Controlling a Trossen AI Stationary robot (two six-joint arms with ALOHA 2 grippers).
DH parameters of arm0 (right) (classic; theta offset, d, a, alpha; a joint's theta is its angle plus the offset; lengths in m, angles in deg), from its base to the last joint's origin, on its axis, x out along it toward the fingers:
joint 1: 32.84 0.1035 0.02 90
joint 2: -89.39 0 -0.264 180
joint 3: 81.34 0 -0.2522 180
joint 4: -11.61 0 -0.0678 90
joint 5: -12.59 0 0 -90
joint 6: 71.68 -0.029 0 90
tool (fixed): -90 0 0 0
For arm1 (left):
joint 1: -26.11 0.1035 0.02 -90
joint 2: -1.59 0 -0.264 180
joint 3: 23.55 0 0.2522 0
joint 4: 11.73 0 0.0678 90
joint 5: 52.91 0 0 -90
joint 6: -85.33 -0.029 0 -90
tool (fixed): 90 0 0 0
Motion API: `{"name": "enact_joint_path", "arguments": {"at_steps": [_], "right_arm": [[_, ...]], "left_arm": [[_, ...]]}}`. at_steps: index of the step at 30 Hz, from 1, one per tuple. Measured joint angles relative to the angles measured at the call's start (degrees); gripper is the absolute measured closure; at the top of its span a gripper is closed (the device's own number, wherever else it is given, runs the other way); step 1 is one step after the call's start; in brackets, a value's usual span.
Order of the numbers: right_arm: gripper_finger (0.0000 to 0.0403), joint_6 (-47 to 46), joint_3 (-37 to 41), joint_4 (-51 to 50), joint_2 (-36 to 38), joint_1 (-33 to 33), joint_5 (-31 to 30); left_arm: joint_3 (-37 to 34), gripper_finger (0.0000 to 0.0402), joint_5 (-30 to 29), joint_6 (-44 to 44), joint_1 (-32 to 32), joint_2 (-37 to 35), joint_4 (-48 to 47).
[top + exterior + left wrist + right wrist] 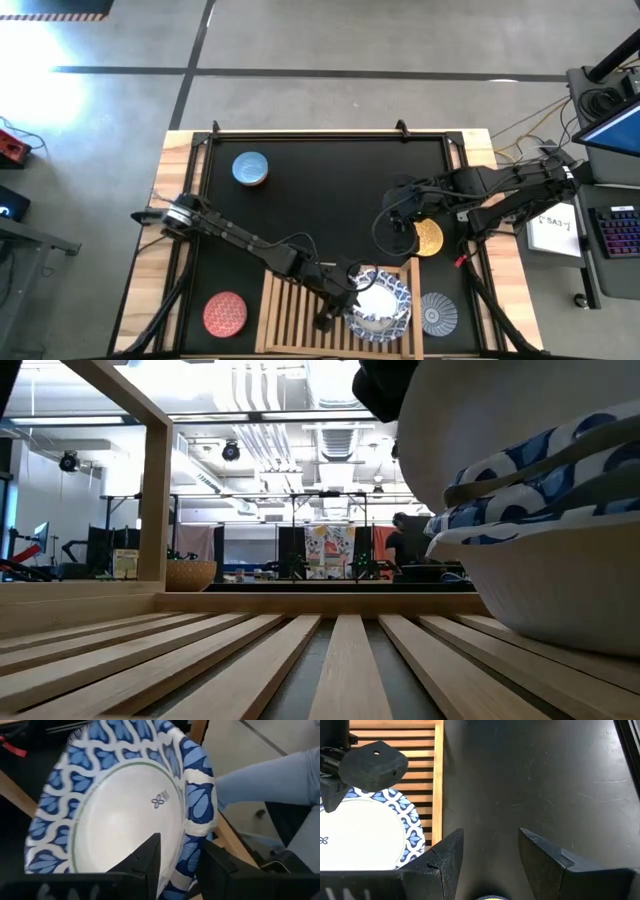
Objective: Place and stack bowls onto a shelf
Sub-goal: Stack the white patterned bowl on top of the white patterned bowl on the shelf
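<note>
High view: left end effector (345, 300) at white bowl tilted above another on shelf (290, 318), fingers parted astride rim; right end effector (400, 222) wide, empty, just beside yellow bowl (430, 238).

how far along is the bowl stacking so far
Done: one blue-patterned white bowl sits on the light wooden slatted shelf. In hand: left gripper straddles the tilted second bowl's rim; right gripper hovers open beside the yellow bowl. Left on the mat: blue, red, yellow and grey-blue bowls.
</note>
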Motion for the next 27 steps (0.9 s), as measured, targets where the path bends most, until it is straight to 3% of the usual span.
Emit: {"name": "enact_joint_path", "arguments": {"at_steps": [14, 27], "right_arm": [[0.0225, -1.9, 0.0, -0.3, 0.0, 0.0, 0.0], [0.0228, -2.8, 0.0, -0.6, 0.0, 0.0, 0.0]], "left_arm": [[0.0, 0.0251, -0.1, -2.3, -0.6, -2.2, -2.5], [0.1, 0.0246, -0.1, -3.2, -0.9, -4.0, -3.1]]}}
